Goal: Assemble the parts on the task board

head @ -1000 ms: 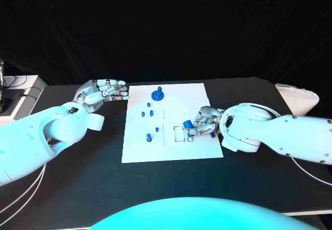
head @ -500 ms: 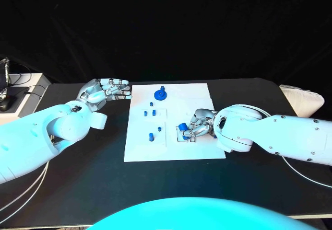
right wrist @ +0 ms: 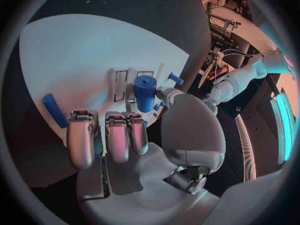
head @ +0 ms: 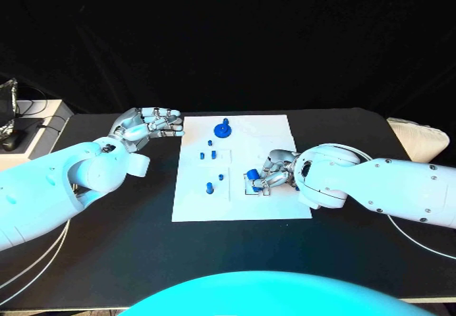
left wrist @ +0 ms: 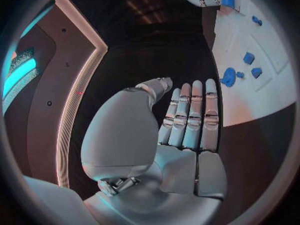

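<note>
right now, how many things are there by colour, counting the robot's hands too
blue pieces lying or standing on the board: 7
blue piece held in the right hand: 1
white board: 1
silver hands: 2, the right hand and the left hand
total: 11

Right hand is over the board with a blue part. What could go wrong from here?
1. The right hand holds a blue cylinder at the rectangular slots; its fingers hide the seat, so a tilted insertion may jam.
2. A loose blue peg lies close beside that hand and could be knocked.
3. The left hand sits at the task board edge and might nudge it.
</note>
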Robot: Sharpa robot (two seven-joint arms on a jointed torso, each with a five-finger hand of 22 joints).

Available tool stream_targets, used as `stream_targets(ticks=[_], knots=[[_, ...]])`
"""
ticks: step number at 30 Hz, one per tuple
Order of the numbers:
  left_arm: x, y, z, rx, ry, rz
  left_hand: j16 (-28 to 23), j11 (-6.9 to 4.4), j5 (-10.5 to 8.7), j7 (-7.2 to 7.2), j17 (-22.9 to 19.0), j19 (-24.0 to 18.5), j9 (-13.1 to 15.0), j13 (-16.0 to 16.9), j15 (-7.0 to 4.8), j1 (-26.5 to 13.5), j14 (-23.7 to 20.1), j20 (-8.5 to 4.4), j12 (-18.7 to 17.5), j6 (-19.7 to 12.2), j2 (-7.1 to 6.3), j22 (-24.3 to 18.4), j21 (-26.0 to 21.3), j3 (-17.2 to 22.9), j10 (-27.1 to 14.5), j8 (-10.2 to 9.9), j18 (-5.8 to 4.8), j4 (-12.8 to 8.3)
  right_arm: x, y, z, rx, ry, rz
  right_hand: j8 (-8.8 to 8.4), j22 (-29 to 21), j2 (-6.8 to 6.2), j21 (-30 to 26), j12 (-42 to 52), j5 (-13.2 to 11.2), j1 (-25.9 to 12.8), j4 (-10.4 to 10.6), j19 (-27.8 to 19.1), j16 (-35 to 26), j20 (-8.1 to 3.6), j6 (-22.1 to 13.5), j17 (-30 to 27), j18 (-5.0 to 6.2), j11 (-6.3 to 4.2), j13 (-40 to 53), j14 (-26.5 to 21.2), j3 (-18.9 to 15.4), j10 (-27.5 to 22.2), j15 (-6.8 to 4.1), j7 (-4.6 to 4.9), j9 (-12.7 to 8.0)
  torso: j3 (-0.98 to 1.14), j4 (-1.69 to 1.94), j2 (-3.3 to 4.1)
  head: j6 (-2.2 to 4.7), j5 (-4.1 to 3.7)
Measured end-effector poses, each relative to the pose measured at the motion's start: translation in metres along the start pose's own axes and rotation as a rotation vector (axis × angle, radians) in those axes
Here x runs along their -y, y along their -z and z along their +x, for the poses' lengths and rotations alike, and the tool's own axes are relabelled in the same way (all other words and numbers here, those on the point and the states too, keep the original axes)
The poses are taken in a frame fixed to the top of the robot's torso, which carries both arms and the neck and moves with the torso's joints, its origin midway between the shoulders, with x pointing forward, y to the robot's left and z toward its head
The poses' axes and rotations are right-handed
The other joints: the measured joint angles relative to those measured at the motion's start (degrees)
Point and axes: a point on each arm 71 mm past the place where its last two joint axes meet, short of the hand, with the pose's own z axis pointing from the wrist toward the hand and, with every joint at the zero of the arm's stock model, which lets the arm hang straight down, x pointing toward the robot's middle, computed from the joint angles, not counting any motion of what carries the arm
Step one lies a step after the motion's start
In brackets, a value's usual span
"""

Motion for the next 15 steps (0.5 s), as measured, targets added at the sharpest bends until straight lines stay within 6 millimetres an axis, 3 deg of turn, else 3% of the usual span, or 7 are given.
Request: stream_targets(ticks=[15], knots=[[-0.0005,0.0,0.0001,-0.001,0.001,-0.005,0.0,0.0,0.0,0.0,0.07,0.0,0.0,0.0,0.0,0.0,0.0,0.0,0.0,0.0,0.0,-0.05,0.0,0.0,0.0,0.0,0.0,0.0,-0.001,-0.0016,0.0012,-0.012,0.012,0.0,-0.07,-0.01,-0.98,0.0,-0.45,-1.09,-0.98,-2.34,0.0,0.0,0.0,0.01,0.0,0.0,0.05,-0.01,0.0,1.08,0.05,0.0,-0.01,0.22,0.03,-0.01,-0.03,0.0,0.03]])
